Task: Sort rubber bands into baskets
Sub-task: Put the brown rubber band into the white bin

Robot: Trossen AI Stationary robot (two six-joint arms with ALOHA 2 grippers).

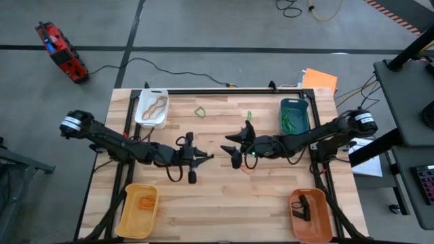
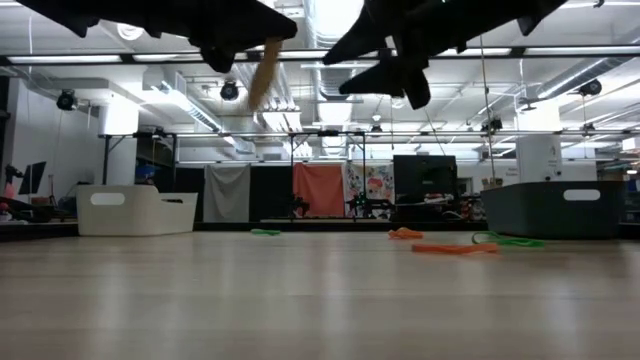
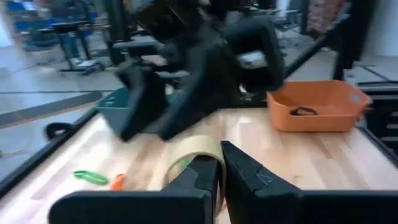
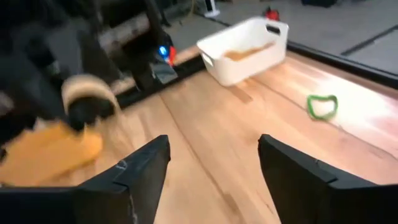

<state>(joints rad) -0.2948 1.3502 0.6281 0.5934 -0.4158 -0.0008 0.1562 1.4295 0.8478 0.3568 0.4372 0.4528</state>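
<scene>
Left gripper [image 3: 219, 169] pinched shut on a tan rubber band loop [image 3: 186, 157], held above mid-surface, band dangling in the low view [image 2: 264, 72]. Right gripper [image 4: 211, 163] wide open, empty, hovering just right of centre, facing the left one. Outward: loose orange band [image 2: 452, 247] and green bands [image 2: 512, 240] on the wooden surface [image 1: 217, 203] below the right arm, another green loop [image 1: 200, 112] toward the far side. White rectangular plastic basket [image 1: 152, 108] far left already holds tan bands; teal basket [image 1: 294, 115] far right holds green; yellow basket [image 1: 137, 210] near left has orange; orange basket [image 1: 311, 215] near right has black. Risks: thin band slips from the pinch in transit, or snags on a finger at release and lands outside the white basket. Grippers are close, so collision is possible.
</scene>
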